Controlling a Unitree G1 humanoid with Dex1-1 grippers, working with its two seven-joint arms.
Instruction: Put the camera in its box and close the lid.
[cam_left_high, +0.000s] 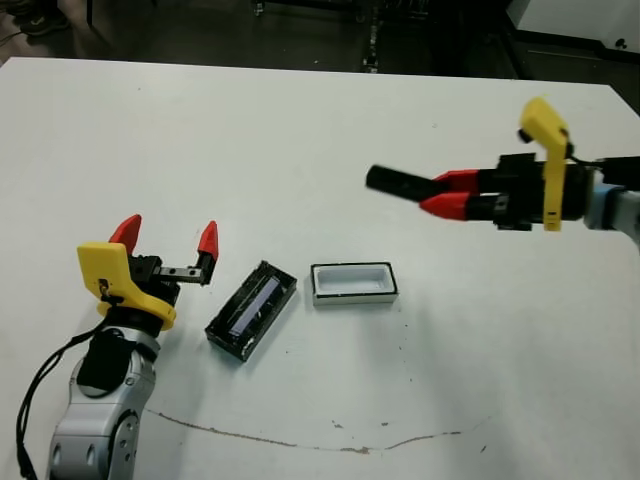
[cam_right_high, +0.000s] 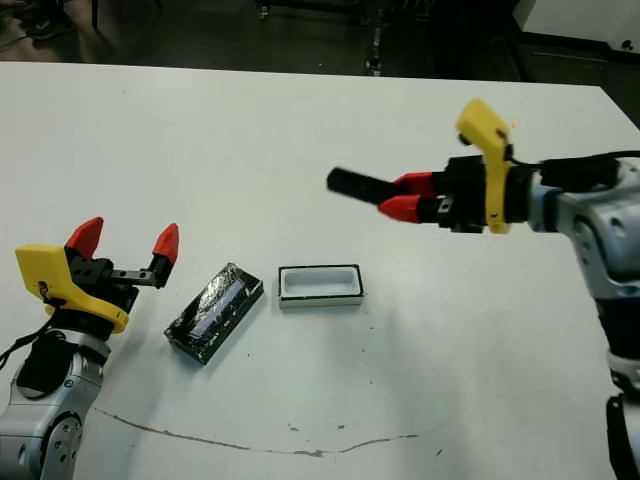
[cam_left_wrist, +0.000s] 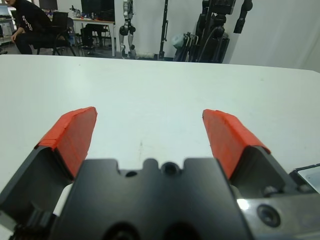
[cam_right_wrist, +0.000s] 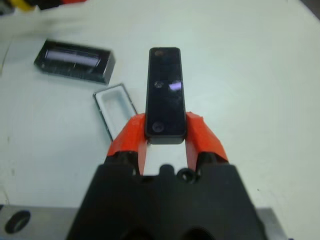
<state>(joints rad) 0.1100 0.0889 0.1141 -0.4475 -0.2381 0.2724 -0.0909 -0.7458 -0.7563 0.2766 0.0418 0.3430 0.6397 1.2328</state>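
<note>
Clamped between the two red fingers of the right gripper (cam_left_high: 432, 194) is the camera (cam_right_wrist: 165, 93), gripped at one end so that most of the slim black bar sticks out ahead of the fingertips, held level in the air above the table (cam_left_high: 300, 130). It sits well apart from the box (cam_left_high: 354, 283), which lies below and toward the robot's left of it. The left gripper (cam_left_high: 168, 240) hovers near the table's left edge with its fingers spread wide and nothing between them.

Going by size: one white table, two arms, one lid (cam_left_high: 251, 309) lying at a slant just beside the box (glossy strip facing up), one box sitting open with its white inside showing, and one camera.

The step in hand looks like the carry, with the camera picked up but not yet placed. Next, I judge, the right arm must bring the bar over the tray, line its long axis with the tray's long side, lower it and release; the lid comes after.
</note>
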